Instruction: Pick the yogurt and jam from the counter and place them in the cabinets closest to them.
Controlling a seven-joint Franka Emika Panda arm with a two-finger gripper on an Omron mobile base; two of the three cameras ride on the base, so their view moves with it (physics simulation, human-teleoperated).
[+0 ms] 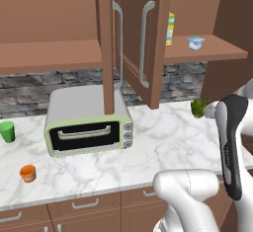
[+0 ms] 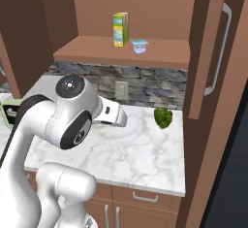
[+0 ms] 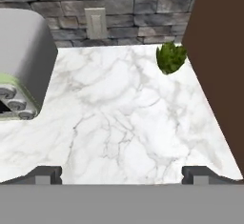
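Observation:
The yogurt (image 1: 195, 42) (image 2: 139, 46), a small white cup with a blue lid, stands on the open cabinets' right shelf (image 1: 222, 52) (image 2: 92, 51), beside a yellow-green carton (image 2: 120, 29). The jam (image 1: 27, 173), a small orange jar, sits on the counter's front left, in front of the toaster oven (image 1: 89, 122). My gripper (image 3: 122, 174) hangs over the marble counter (image 3: 124, 113) right of the oven. Its fingertips (image 3: 45, 174) stand wide apart with nothing between them, so it is open.
A leafy green vegetable (image 1: 198, 107) (image 2: 162, 117) (image 3: 170, 57) lies at the counter's back right. Open cabinet doors (image 1: 143, 43) with long grey handles hang above the oven. A green cup (image 1: 7, 131) stands at far left. A tall brown panel (image 3: 219, 61) borders the counter's right.

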